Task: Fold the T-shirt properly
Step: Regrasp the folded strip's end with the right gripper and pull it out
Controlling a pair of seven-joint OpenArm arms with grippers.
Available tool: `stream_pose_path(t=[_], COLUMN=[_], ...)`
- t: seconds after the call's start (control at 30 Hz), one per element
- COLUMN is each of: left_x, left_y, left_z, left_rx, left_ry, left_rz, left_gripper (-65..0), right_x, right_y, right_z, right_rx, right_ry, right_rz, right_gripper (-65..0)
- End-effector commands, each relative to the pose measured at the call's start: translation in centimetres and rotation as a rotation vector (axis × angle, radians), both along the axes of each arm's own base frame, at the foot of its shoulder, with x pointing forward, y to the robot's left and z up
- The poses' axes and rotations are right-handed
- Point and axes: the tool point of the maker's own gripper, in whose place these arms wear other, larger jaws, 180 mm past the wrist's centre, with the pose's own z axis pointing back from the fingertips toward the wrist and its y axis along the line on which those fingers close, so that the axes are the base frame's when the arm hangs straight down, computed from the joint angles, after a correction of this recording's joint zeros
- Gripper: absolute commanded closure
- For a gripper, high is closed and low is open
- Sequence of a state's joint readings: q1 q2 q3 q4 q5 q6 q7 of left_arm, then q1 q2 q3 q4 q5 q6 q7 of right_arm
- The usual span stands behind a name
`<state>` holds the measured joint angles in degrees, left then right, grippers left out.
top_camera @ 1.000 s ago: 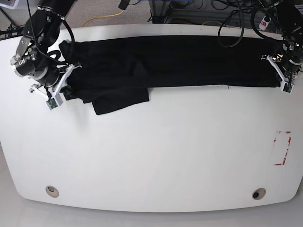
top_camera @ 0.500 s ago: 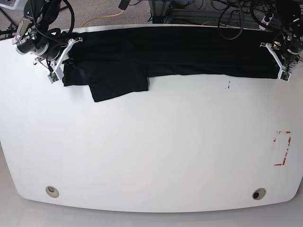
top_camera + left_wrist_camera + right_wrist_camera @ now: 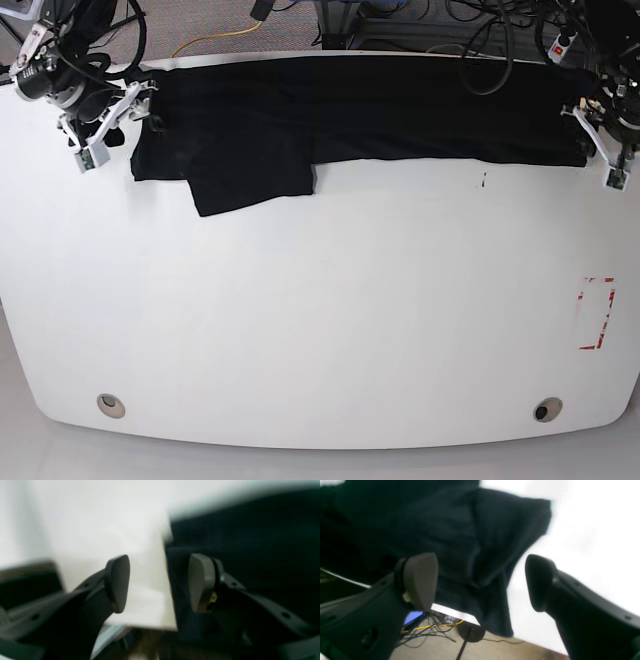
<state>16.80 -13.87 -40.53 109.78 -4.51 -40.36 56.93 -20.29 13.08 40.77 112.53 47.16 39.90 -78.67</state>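
White table (image 3: pixel 320 330) with two round holes near its front edge and a red-marked rectangle (image 3: pixel 597 313); cables lie on the floor behind. The T-shirt (image 3: pixel 350 115) spans the far edge. Left gripper (image 3: pixel 160 582) and right gripper (image 3: pixel 480 582) gape, holding nothing.

From where I stand, no readable writing, label, brand or number shows anywhere. The red rectangular outline mark (image 3: pixel 597 313) on the white tabletop (image 3: pixel 330 320) carries no letters.
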Motion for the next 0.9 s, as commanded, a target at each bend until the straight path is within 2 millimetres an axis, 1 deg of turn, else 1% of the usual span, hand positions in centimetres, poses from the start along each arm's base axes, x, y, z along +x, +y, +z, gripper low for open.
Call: stream_pose_path(t=[0.0, 0.07, 0.13, 0.17, 0.2, 0.23, 0.33, 0.43, 0.53, 0.63, 0.73, 0.83, 0.87], left_x=[-0.2, -0.1, -0.2, -0.8, -1.5, -1.9, -3.3, -5.1, -5.8, -5.8, -5.9, -4.2, -3.9], left_y=[0.6, -0.1, -0.8, -1.4, -1.4, -1.3, -0.7, 0.1, 0.4, 0.1, 0.1, 0.0, -0.3], left_z=[1.2, 0.9, 0.3, -0.6, -1.2, -1.7, -3.2, -5.5, -7.3, -8.6, -9.8, -10.2, -10.8], left_rx=[0.013, -0.012, -0.023, -0.043, -0.043, -0.036, -0.014, -0.018, -0.053, -0.097, -0.129, -0.142, -0.159], left_ry=[-0.010, -0.007, 0.010, 0.029, 0.049, 0.069, 0.136, 0.223, 0.252, 0.237, 0.243, 0.241, 0.250], left_rz=[0.018, 0.004, -0.007, 0.003, 0.015, 0.025, 0.060, 0.100, 0.111, 0.106, 0.110, 0.090, 0.088], left_gripper=[-33.9, -33.9, -33.9, -33.9, -33.9, -33.9, -33.9, -33.9, -33.8, -33.8, -33.8, -33.8, -33.8], right_x=[1.0, 1.8, 2.0, 1.8, 1.9, 1.8, 2.1, 2.0, 2.0, 2.2, 2.2, 2.9, 3.2], right_y=[1.8, 3.3, 4.7, 5.6, 5.9, 6.2, 7.8, 8.4, 8.8, 9.2, 9.0, 7.6, 7.4], right_z=[1.3, 1.4, 0.9, 0.5, 0.1, -0.3, -1.4, -2.7, -3.3, -4.0, -5.6, -6.9, -7.5], right_rx=[0.063, 0.096, 0.114, 0.123, 0.118, 0.109, 0.088, 0.022, -0.018, -0.032, -0.029, -0.032, -0.021], right_ry=[-0.064, -0.078, -0.069, -0.057, -0.049, -0.036, -0.010, 0.039, 0.043, 0.036, 0.068, 0.095, 0.106], right_rz=[0.047, 0.089, 0.113, 0.121, 0.121, 0.121, 0.118, 0.126, 0.133, 0.143, 0.134, 0.114, 0.107], right_gripper=[-52.3, -52.3, -52.0, -50.3, -47.9, -45.3, -32.8, -19.0, -11.9, -11.9, -11.9, -11.9, -11.7])
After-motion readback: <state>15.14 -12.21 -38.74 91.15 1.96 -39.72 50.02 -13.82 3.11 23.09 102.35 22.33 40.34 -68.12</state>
